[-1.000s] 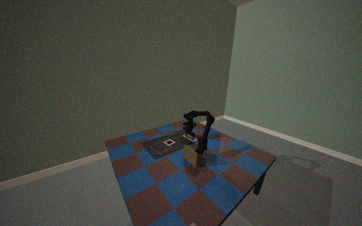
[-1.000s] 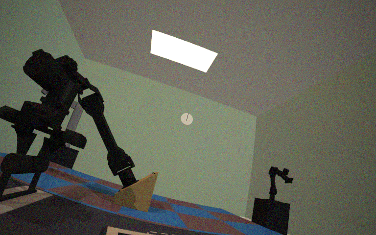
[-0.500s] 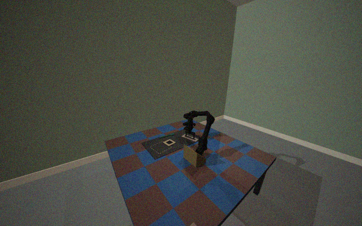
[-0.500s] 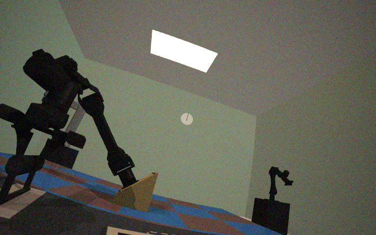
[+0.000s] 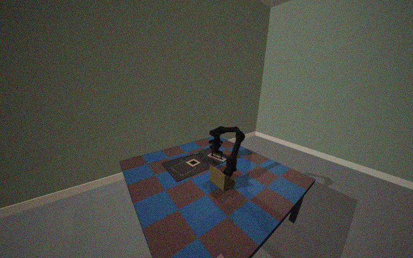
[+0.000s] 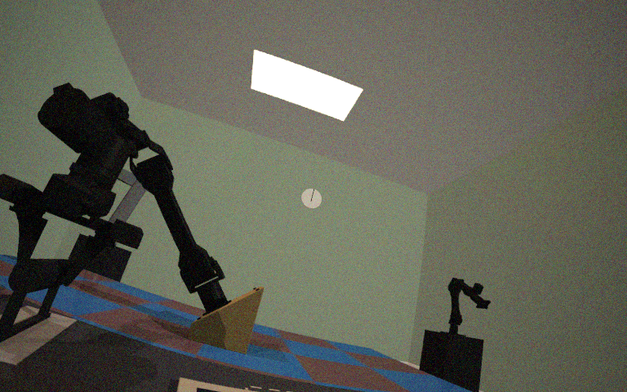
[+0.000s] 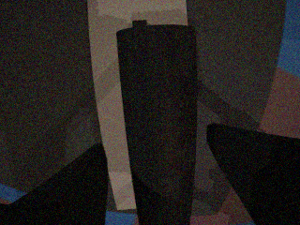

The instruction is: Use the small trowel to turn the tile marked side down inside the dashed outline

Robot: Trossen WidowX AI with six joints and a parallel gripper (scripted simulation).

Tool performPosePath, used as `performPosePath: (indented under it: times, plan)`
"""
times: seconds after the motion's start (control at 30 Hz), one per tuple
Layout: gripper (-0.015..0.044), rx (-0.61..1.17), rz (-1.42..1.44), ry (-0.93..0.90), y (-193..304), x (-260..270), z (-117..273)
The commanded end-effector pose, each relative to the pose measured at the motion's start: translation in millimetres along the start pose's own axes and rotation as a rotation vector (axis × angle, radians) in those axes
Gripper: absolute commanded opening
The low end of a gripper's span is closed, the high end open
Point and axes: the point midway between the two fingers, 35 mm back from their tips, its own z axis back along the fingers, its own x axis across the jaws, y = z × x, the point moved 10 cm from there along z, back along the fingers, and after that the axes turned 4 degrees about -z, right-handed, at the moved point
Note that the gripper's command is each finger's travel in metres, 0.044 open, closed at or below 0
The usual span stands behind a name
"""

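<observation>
The trowel has a pale flat plate and a dark raised handle. It is down at the mat's right end; whether its plate rests fully flat is hard to tell. My gripper is open around the handle, with a gap on each side in the wrist view. The tile is pale with a dark square on its upper face. It lies flat at the right rear of the dashed outline; whether it is inside is unclear.
The dark mat lies on the blue and brown chequered table. A thin teal object lies at the mat's back edge. A yellow angled block stands by the arm's base. Another arm stands far off on a dark block.
</observation>
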Motion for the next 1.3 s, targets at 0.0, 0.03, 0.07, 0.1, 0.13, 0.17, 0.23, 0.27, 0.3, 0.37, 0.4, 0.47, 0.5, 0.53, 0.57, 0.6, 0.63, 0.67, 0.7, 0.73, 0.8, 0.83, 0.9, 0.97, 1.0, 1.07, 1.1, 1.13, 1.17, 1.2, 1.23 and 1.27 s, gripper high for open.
performPosePath:
  times: [0.0,0.03,0.07,0.1,0.13,0.17,0.23,0.27,0.3,0.37,0.4,0.47,0.5,0.53,0.57,0.6,0.63,0.67,0.7,0.73,0.8,0.83,0.9,0.97,1.0,1.07,1.1,1.13,1.17,1.2,1.23,1.27]
  plan:
    - [0.0270,0.005,0.009,0.000,0.4,0.8,-1.0]
    - [0.0270,0.005,0.009,0.000,0.4,0.8,-1.0]
    - [0.0270,0.005,0.009,0.000,0.4,0.8,-1.0]
    - [0.0270,0.005,0.009,0.000,0.4,0.8,-1.0]
    - [0.0270,0.005,0.009,0.000,0.4,0.8,-1.0]
    - [0.0270,0.005,0.009,0.000,0.4,0.8,-1.0]
    - [0.0270,0.005,0.009,0.000,0.4,0.8,-1.0]
    - [0.0270,0.005,0.009,0.000,0.4,0.8,-1.0]
    - [0.0270,0.005,0.009,0.000,0.4,0.8,-1.0]
    - [0.0270,0.005,0.010,0.000,0.2,0.7,0.8]
    - [0.0270,0.005,0.012,0.000,-0.1,0.7,6.2]
    - [0.0270,0.005,0.023,-0.002,-0.6,0.6,27.1]
    - [0.0270,0.005,0.027,-0.002,-0.4,0.7,36.2]
    - [0.0270,0.005,0.030,-0.002,-0.1,0.8,41.7]
    - [0.0270,0.005,0.031,-0.002,0.1,0.8,43.5]
    - [0.0270,0.005,0.031,-0.002,0.1,0.8,43.5]
    - [0.0270,0.005,0.031,-0.002,0.1,0.8,43.5]
    - [0.0270,0.005,0.031,-0.002,0.1,0.8,43.5]
    - [0.0270,0.005,0.031,-0.002,0.1,0.8,43.5]
    - [0.0270,0.005,0.031,-0.002,0.1,0.8,43.5]
    - [0.0270,0.006,0.009,-0.002,1.5,0.5,43.5]
    - [0.0270,0.006,-0.018,-0.002,3.4,0.2,43.5]
    - [0.0270,0.006,-0.061,-0.002,6.3,-0.4,43.5]
    - [0.0270,0.006,-0.067,-0.002,6.7,-0.5,43.5]
    - [0.0270,0.006,-0.067,-0.002,6.7,-0.5,43.5]
    - [0.0270,0.006,-0.067,-0.002,6.6,-0.5,43.2]
    - [0.0270,0.006,-0.067,-0.002,6.6,-0.5,42.4]
    - [0.0270,0.006,-0.067,-0.002,6.5,-0.5,41.2]
    - [0.0270,0.006,-0.067,-0.002,6.4,-0.6,39.6]
    - [0.0270,0.006,-0.067,-0.002,6.3,-0.6,38.0]
    - [0.0270,0.006,-0.067,-0.002,6.2,-0.6,36.4]
    - [0.0270,0.006,-0.067,-0.002,6.2,-0.6,34.8]
